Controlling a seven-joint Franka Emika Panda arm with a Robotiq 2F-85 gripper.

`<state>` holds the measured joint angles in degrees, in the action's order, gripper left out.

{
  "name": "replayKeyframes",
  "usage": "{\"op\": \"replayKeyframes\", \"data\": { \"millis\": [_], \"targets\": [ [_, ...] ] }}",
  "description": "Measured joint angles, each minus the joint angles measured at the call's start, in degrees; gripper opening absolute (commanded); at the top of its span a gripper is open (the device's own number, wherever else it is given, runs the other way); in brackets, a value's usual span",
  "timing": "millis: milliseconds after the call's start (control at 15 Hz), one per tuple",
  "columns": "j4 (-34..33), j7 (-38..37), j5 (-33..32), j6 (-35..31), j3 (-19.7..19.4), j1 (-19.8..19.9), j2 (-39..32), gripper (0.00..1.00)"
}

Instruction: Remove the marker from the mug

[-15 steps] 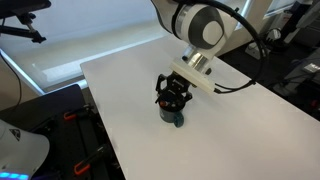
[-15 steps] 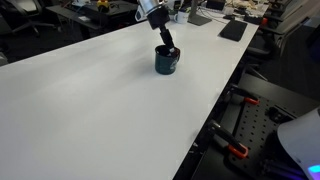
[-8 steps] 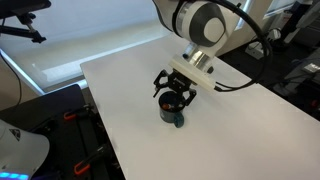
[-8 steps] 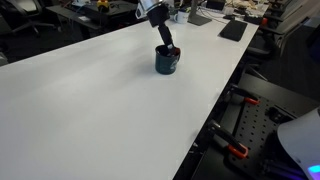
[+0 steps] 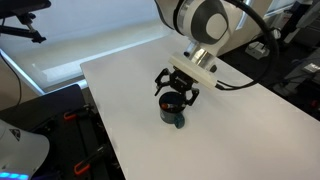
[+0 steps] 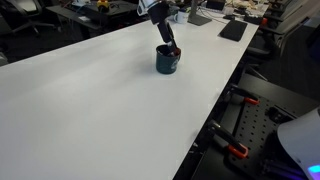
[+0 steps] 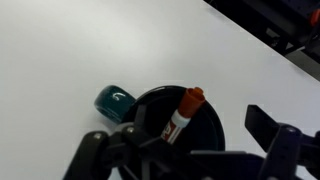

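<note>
The mug (image 7: 150,102) is a dark cup with a teal handle (image 7: 114,101), standing on the white table. In the wrist view the marker (image 7: 180,119) leans inside it, red-orange end (image 7: 192,97) up at the rim. My gripper (image 7: 178,132) hangs just above the mug, jaws spread wide to either side, touching nothing. Both exterior views show the mug (image 5: 175,114) (image 6: 167,62) directly under the open gripper (image 5: 177,92) (image 6: 167,43). The marker itself barely shows in the exterior views.
The white table (image 5: 130,80) (image 6: 90,100) stretches wide around the mug. Black equipment with orange clamps (image 5: 70,125) (image 6: 240,135) stands beside the table's edge. Cluttered desks (image 6: 225,20) lie beyond the far end.
The jaws have spread from partly closed to wide open over the mug. The gripper has lifted slightly. The mug stayed put.
</note>
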<state>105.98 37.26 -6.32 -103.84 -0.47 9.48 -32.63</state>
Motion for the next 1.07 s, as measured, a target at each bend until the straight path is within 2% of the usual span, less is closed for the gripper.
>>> {"op": "replayKeyframes", "data": {
  "millis": [67,133,267,333,400,467,867,1067],
  "targets": [
    [0.0,-1.16,-0.18,0.0,-0.23,-0.01,0.07,1.0],
    [0.0,-2.05,-0.23,0.0,-0.45,-0.01,0.13,0.87],
    [0.0,-3.19,-0.27,0.0,-0.81,0.0,0.18,0.75],
    [0.0,-3.51,-0.31,0.0,-0.89,0.02,0.2,0.56],
    [0.0,-3.69,-0.32,0.0,-0.92,0.04,0.2,0.49],
    [0.0,-3.72,-0.33,0.0,-0.93,0.04,0.2,0.57],
    [0.0,-3.72,-0.33,0.0,-0.84,0.01,0.2,0.61],
    [0.0,-3.72,-0.33,0.0,-0.81,0.01,0.2,0.48]
  ]
}}
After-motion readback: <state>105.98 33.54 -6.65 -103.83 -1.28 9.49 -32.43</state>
